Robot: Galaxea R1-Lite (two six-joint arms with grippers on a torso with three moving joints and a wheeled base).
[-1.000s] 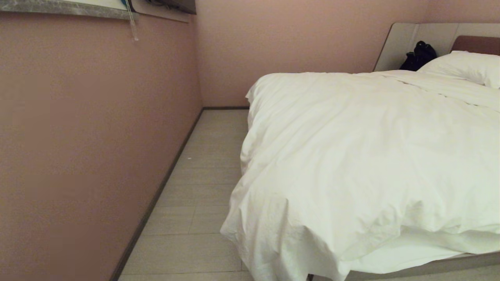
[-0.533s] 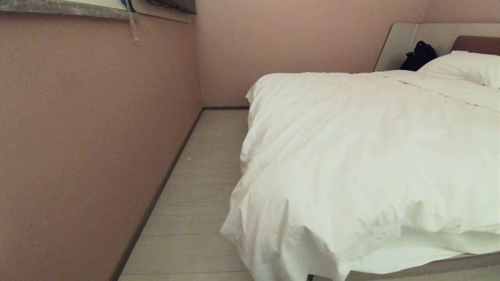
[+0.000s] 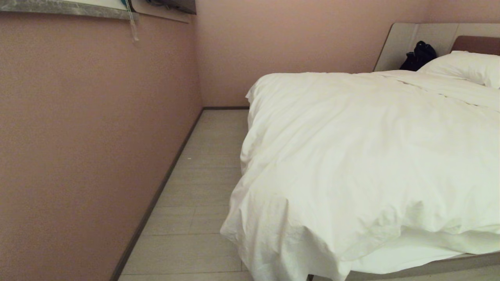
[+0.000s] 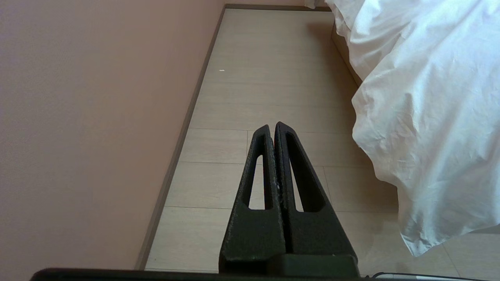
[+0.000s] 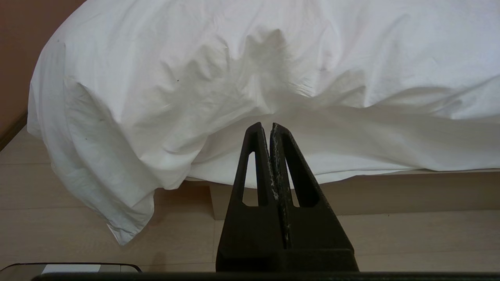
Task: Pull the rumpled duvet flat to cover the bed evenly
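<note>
Now, duvet (image 3: 363,156): we see it rumpled across the bed (image 3: 429,267), one corner drooping off the foot toward the floor (image 3: 195,187), the sheet bared under its lifted foot edge.
Left gripper (image 4: 275,127): we hold it clenched and empty over the floor, beside the bed's hanging corner.
Right gripper (image 5: 270,127): we hold it pressed together and empty, facing the bed's foot, clear of the cloth.
Pillow (image 3: 465,66): at the bed's head.
Black bag (image 3: 420,54): against the headboard (image 3: 398,43).
</note>
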